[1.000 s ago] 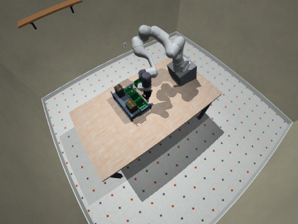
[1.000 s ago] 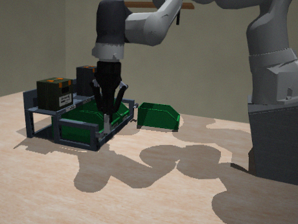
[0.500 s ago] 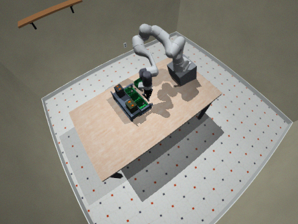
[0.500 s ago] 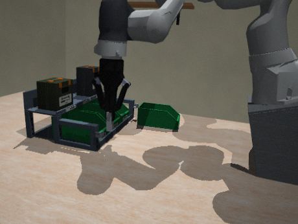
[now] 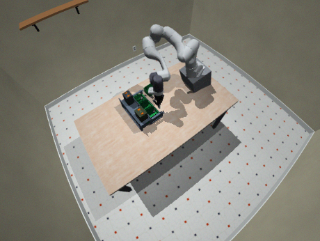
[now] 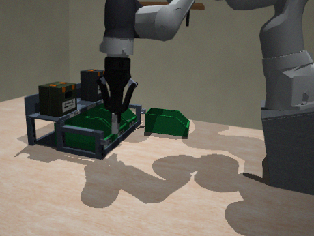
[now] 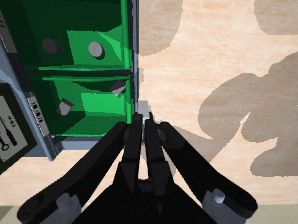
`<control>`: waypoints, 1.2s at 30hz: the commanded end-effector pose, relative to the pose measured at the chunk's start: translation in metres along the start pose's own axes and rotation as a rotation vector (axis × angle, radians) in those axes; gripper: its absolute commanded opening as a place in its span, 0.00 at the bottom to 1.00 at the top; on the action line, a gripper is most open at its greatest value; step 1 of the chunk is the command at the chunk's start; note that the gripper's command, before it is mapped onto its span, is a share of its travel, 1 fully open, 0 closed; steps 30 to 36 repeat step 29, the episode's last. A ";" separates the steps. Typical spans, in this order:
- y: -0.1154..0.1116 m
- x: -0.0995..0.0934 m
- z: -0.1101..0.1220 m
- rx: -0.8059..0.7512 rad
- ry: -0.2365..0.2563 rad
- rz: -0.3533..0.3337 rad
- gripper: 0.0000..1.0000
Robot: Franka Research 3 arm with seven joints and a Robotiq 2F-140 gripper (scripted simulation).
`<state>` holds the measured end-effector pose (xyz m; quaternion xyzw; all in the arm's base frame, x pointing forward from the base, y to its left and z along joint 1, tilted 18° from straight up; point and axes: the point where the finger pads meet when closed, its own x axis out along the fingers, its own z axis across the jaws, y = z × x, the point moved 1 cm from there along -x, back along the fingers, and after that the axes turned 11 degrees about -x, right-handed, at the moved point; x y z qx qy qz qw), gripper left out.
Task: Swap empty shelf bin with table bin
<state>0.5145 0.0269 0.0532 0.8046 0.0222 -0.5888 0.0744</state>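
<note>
A Franka arm reaches down over a grey shelf rack on a pale wooden bench, its black pincer pointing straight down with the fingers drawn nearly together and a small light grey piece between them. The fingertips hang at the rack's front lip, at the outer edge of the green bins seated in the lower tier. In the wrist view, two of those bins lie side by side behind the lip, each with small grey parts on its floor.

A separate green open bin stands on the bench just beside the rack's end, apart from it, on its base. Its long axis runs roughly across the exterior view, its lower end toward the right, away from the rack; whether it holds parts cannot be told.

Two dark boxes with orange tops sit on the rack's upper board. The arm's grey pedestal stands at the far right.
</note>
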 end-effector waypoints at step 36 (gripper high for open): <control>0.000 -0.041 0.002 -0.003 -0.007 0.002 0.00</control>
